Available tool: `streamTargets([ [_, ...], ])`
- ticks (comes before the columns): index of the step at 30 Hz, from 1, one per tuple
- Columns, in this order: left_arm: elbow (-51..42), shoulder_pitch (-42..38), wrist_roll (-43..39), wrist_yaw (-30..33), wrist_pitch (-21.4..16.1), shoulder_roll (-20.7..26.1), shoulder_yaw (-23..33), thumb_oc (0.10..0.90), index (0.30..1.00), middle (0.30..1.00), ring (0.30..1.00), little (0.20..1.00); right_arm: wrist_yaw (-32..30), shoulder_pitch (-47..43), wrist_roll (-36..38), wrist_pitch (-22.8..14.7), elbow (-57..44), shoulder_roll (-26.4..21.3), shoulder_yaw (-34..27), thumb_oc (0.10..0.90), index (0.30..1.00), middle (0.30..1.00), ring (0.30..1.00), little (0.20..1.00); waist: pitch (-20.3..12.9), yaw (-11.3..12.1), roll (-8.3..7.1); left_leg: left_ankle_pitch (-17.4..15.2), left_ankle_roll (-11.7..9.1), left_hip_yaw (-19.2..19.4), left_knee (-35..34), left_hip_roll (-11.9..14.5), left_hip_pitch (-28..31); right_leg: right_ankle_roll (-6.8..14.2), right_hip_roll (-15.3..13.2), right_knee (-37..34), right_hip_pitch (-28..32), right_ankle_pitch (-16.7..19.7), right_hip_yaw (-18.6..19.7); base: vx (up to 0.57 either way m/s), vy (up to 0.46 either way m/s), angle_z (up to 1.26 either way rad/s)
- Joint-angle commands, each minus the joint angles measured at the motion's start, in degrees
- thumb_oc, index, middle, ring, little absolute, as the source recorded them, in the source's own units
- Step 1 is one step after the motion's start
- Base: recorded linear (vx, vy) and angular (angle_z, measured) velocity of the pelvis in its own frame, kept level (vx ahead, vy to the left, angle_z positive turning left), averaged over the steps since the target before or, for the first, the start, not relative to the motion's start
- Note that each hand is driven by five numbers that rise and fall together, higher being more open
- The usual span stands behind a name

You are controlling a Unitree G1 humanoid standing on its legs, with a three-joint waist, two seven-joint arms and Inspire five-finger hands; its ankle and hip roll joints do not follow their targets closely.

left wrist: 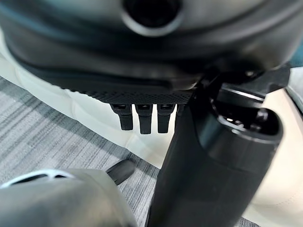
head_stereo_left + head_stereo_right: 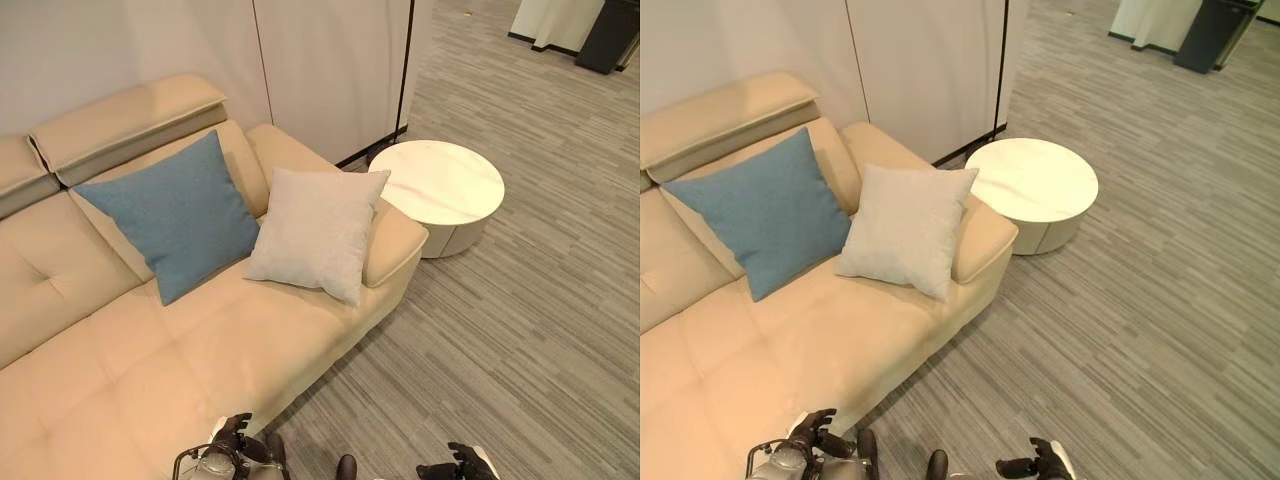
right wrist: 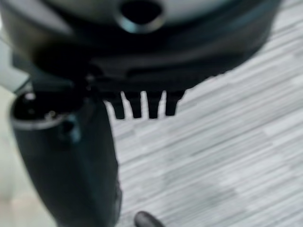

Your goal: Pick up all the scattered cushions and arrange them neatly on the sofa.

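A blue cushion (image 2: 178,213) leans against the backrest of the cream sofa (image 2: 150,360). A light grey cushion (image 2: 315,231) stands beside it, propped against the sofa's right armrest. My left hand (image 2: 232,433) hangs low at the sofa's front edge, its fingers (image 1: 142,118) straight and holding nothing. Over the carpet to the right hangs my right hand (image 2: 460,463), its fingers (image 3: 142,106) also straight and empty. Both hands are well in front of the cushions.
A round white side table (image 2: 442,188) stands on the grey striped carpet (image 2: 520,340) just right of the armrest. White wall panels (image 2: 320,60) rise behind the sofa. A dark trash bin sits far back right.
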Motion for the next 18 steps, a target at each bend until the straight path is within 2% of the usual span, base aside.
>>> streamTargets([
  [1, 0.28, 1.09, -0.17, 0.49, -0.93, 0.26, -0.95, 0.800, 0.900, 0.900, 0.900, 0.900, -1.39, 0.42, 1.10, -0.84, -0.89, -3.52, 0.10, 0.800, 0.900, 0.900, 0.900, 0.900, -1.28, 0.98, 0.45, 1.12, 3.63, -0.81, 2.03, -1.85, -0.81, 7.78, -2.16, 4.68, 2.24, -6.05, 5.77, 0.16, 0.053, -0.30],
  [3, 1.03, 2.04, 0.08, 0.39, -0.69, 0.10, -0.38, 0.800, 0.900, 0.900, 0.900, 0.900, -1.33, 0.86, 0.59, -0.80, -0.94, -3.32, 0.03, 0.800, 0.900, 0.900, 0.900, 0.900, -2.15, 0.91, 1.01, 1.79, 3.89, -1.07, -0.20, -1.80, 0.77, 7.89, -1.74, 5.23, 3.17, -7.07, 6.26, 0.31, 0.103, -0.38],
  [5, 1.34, 2.53, 0.42, 0.35, -0.45, 0.08, -0.26, 0.800, 0.900, 0.900, 0.900, 0.900, -1.16, 0.73, 0.10, -0.76, -0.76, -3.17, 0.26, 0.800, 0.900, 0.900, 0.900, 0.900, -3.10, 1.38, 0.61, 1.34, 4.41, -2.09, 0.58, -2.57, 1.17, 8.24, -2.35, 6.15, 3.73, -7.67, 7.02, 0.31, 0.103, -0.35],
  [7, 1.37, 2.63, 0.44, 0.28, -0.50, 0.21, -0.14, 0.800, 0.900, 0.900, 0.900, 0.900, -1.00, 0.79, -0.43, -0.81, -0.76, -3.00, 0.48, 0.800, 0.900, 0.900, 0.900, 0.900, -3.92, 1.89, 0.32, 0.49, 5.04, -2.43, 0.61, -3.26, 2.10, 8.78, -2.97, 8.33, 3.77, -8.25, 7.38, 0.23, 0.106, -0.28],
  [8, 0.93, 2.46, -0.04, 0.30, -0.62, 0.41, 0.06, 0.800, 0.900, 0.900, 0.900, 0.900, -0.80, 0.74, -0.85, -0.83, -1.00, -2.88, 0.58, 0.800, 0.900, 0.900, 0.900, 0.900, -4.44, 2.51, 0.03, -1.19, 6.31, -2.30, 0.25, -4.38, 4.00, 10.21, -4.25, 13.49, 2.73, -8.49, 7.13, 0.14, 0.089, -0.11],
  [9, 0.93, 2.45, -0.04, 0.30, -0.62, 0.40, 0.06, 0.800, 0.900, 0.900, 0.900, 0.900, -0.80, 0.73, -0.85, -0.83, -1.00, -2.89, 0.57, 0.800, 0.900, 0.900, 0.900, 0.900, -4.58, 2.57, 0.13, -1.15, 6.29, -2.26, 0.29, -4.25, 3.79, 10.18, -4.14, 13.42, 2.54, -8.34, 7.19, 0.22, 0.148, -0.12],
  [10, 0.35, 1.87, -0.27, 0.51, -0.46, 0.83, 0.08, 0.800, 0.900, 0.900, 0.900, 0.900, -0.65, 0.30, -0.95, -0.76, -1.21, -2.75, 0.72, 0.800, 0.900, 0.900, 0.900, 0.900, -4.11, 2.47, 0.02, -2.48, 7.56, -2.46, 0.23, -4.93, 5.59, 12.20, -5.37, 22.16, -1.30, -5.78, 7.21, 0.08, 0.059, -0.09],
  [11, 0.35, 1.85, -0.27, 0.51, -0.46, 0.81, 0.09, 0.800, 0.900, 0.900, 0.900, 0.900, -0.65, 0.29, -0.95, -0.76, -1.21, -2.76, 0.71, 0.800, 0.900, 0.900, 0.900, 0.900, -4.26, 2.54, 0.13, -2.44, 7.52, -2.42, 0.28, -4.78, 5.36, 12.16, -5.23, 22.04, -1.49, -5.60, 7.27, 0.11, 0.117, -0.13],
  [12, -0.89, 1.09, -0.58, 0.83, -0.59, 1.46, -0.14, 0.800, 0.900, 0.900, 0.900, 0.900, -0.77, -0.34, -1.09, -0.75, -1.96, -2.86, 0.91, 0.800, 0.900, 0.900, 0.900, 0.900, -2.82, 2.00, 0.73, -3.52, 8.69, -2.70, 0.47, -4.80, 7.09, 14.14, -5.86, 30.71, -6.62, -1.45, 7.28, 0.03, 0.058, -0.07],
  [13, -0.89, 1.08, -0.58, 0.83, -0.59, 1.46, -0.13, 0.800, 0.900, 0.900, 0.900, 0.900, -0.76, -0.36, -1.09, -0.74, -1.97, -2.86, 0.91, 0.800, 0.900, 0.900, 0.900, 0.900, -2.80, 2.02, 0.68, -3.53, 8.71, -2.66, 0.48, -4.87, 7.07, 14.17, -5.94, 30.94, -6.74, -1.56, 7.33, 0.10, 0.097, -0.01],
  [14, -1.60, 0.84, -0.96, 1.16, -0.83, 1.83, -0.21, 0.800, 0.900, 0.900, 0.900, 0.900, -1.11, -0.73, -0.72, -0.90, -2.44, -2.76, 0.50, 0.800, 0.900, 0.900, 0.900, 0.900, -2.36, 1.85, 1.34, -4.39, 9.05, -2.71, 0.00, -4.81, 8.69, 14.23, -7.71, 33.65, -9.54, -0.61, 5.15, 0.07, 0.039, 0.09],
  [15, -1.61, 0.84, -0.96, 1.16, -0.83, 1.83, -0.21, 0.800, 0.900, 0.900, 0.900, 0.900, -1.11, -0.72, -0.72, -0.90, -2.45, -2.76, 0.50, 0.800, 0.900, 0.900, 0.900, 0.900, -2.31, 1.80, 1.30, -4.39, 9.06, -2.75, -0.02, -4.86, 8.74, 14.24, -7.77, 33.76, -9.52, -0.69, 5.12, 0.16, 0.040, 0.03],
  [16, -1.97, 0.48, -1.42, 1.37, -1.10, 1.96, -0.33, 0.800, 0.900, 0.900, 0.900, 0.900, -1.50, -0.90, -0.15, -0.99, -2.60, -2.82, 0.09, 0.800, 0.900, 0.900, 0.900, 0.900, -2.10, 1.32, 1.82, -4.85, 9.09, -3.70, -0.34, -5.02, 9.83, 13.05, -7.80, 31.50, -11.47, -1.71, 4.80, 0.09, -0.001, 0.04],
  [18, -2.24, 0.30, -1.59, 1.42, -1.25, 2.02, -0.38, 0.800, 0.900, 0.900, 0.900, 0.900, -1.62, -0.95, 0.06, -1.09, -2.67, -2.85, 0.06, 0.800, 0.900, 0.900, 0.900, 0.900, -2.01, 0.88, 1.87, -5.10, 8.91, -4.33, -0.51, -5.10, 10.38, 12.60, -7.33, 28.88, -11.77, -2.60, 5.41, 0.12, -0.038, 0.07],
])
